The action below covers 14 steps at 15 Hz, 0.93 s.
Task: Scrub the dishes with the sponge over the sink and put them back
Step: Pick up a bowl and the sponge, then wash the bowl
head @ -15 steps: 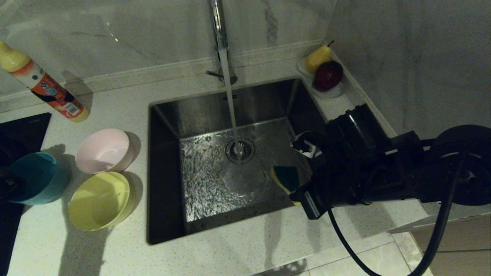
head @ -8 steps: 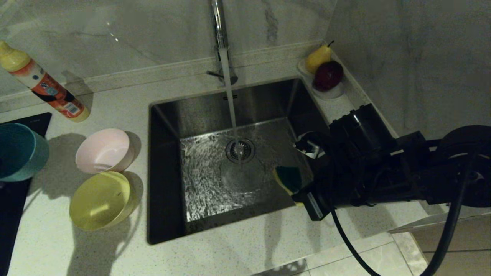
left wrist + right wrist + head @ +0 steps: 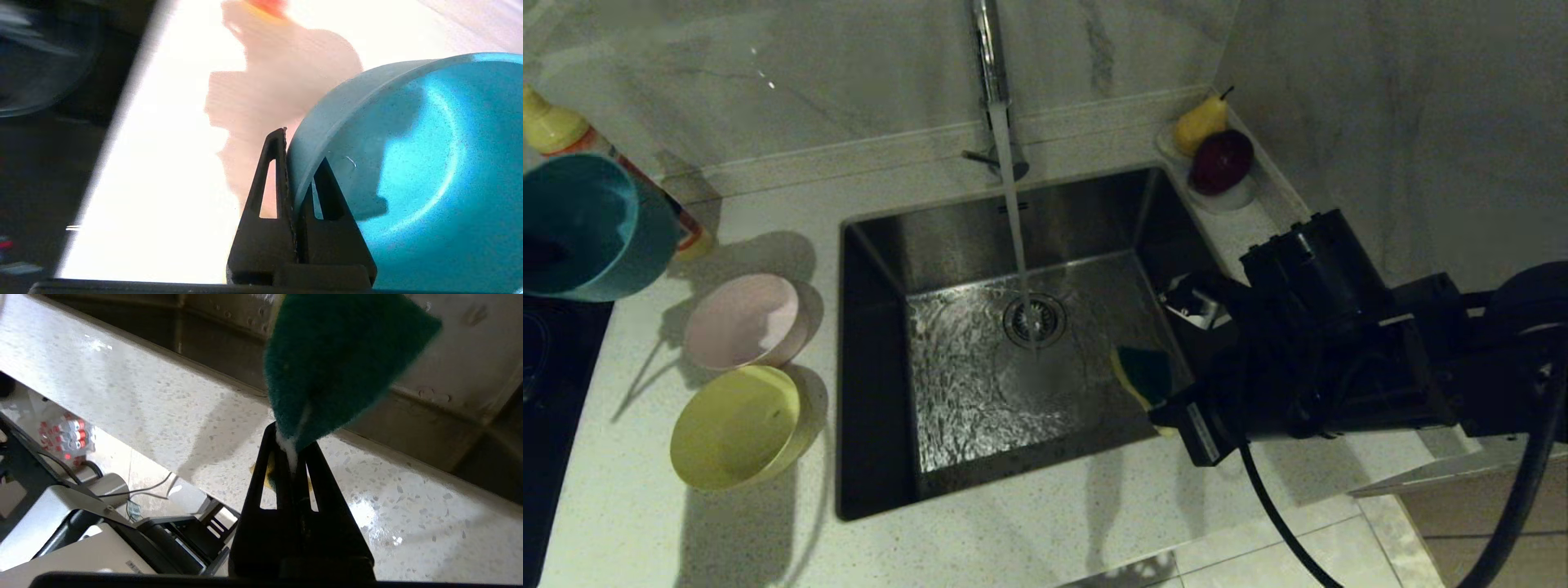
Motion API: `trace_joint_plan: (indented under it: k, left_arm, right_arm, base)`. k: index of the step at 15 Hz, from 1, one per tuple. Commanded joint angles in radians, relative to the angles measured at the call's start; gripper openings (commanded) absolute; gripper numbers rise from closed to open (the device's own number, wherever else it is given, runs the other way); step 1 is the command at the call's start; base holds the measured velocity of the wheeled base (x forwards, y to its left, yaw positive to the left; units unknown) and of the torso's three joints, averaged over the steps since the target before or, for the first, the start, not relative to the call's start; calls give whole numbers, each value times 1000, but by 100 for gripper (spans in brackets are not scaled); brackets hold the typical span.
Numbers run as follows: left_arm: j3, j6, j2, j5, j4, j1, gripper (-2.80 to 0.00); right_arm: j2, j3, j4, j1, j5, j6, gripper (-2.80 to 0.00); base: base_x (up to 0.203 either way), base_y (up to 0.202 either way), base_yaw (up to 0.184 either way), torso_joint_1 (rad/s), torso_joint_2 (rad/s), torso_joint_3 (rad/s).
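i've lifted the blue bowl (image 3: 592,224) off the counter, left gripper (image 3: 300,163) pinching its rim, while the right gripper (image 3: 292,457) pinches the sponge (image 3: 1145,371) over the sink (image 3: 882,269), so scrubbing comes next.

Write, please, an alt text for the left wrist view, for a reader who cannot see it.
The left pincer is shut on the rim of the light blue bowl, one finger outside the wall and one inside, holding it above the pale countertop. The bowl's shadow falls on the counter behind, and a dark surface borders the counter at one side.
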Motion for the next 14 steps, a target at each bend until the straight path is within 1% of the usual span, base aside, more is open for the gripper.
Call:
trace_joint_plan:
  k: [1, 2, 3, 4, 6, 8, 10, 14]
  left_arm:
    - [-30, -15, 44, 56, 4, -183, -280]
    - [-43, -30, 75, 111, 3, -262, -280]
    - [-58, -53, 98, 146, 7, -323, -280]
    - [-77, -77, 122, 166, 10, -389, -280]
    - [-105, -100, 176, 192, 16, -498, -280]
    - [-116, -108, 241, 253, 7, -591, -280]
    - [-119, -149, 286, 274, -3, -674, -280]
    - [-135, -183, 398, 292, -92, -775, -280]
  right_arm:
    - [-47, 3, 5, 0, 1, 0, -280]
    - [-56, 3, 6, 2, 1, 0, -280]
    - [-63, 2, 6, 2, 1, 0, -280]
    - [-71, 1, 6, 9, 1, 0, -280]
    - [-74, 1, 6, 11, 1, 0, -280]
    - [-72, 4, 3, 11, 1, 1, -280]
    - [-74, 15, -1, 11, 1, 1, -280]
    - [-106, 35, 0, 11, 1, 17, -280]
  base:
    - [0, 0, 0, 0, 0, 0]
    - [0, 0, 0, 0, 0, 0]
    - [0, 0, 0, 0, 0, 0]
    - [0, 0, 0, 0, 0, 0]
    - [0, 0, 0, 0, 0, 0]
    - [0, 0, 0, 0, 0, 0]
    - [0, 0, 0, 0, 0, 0]
    - [0, 0, 0, 0, 0, 0]
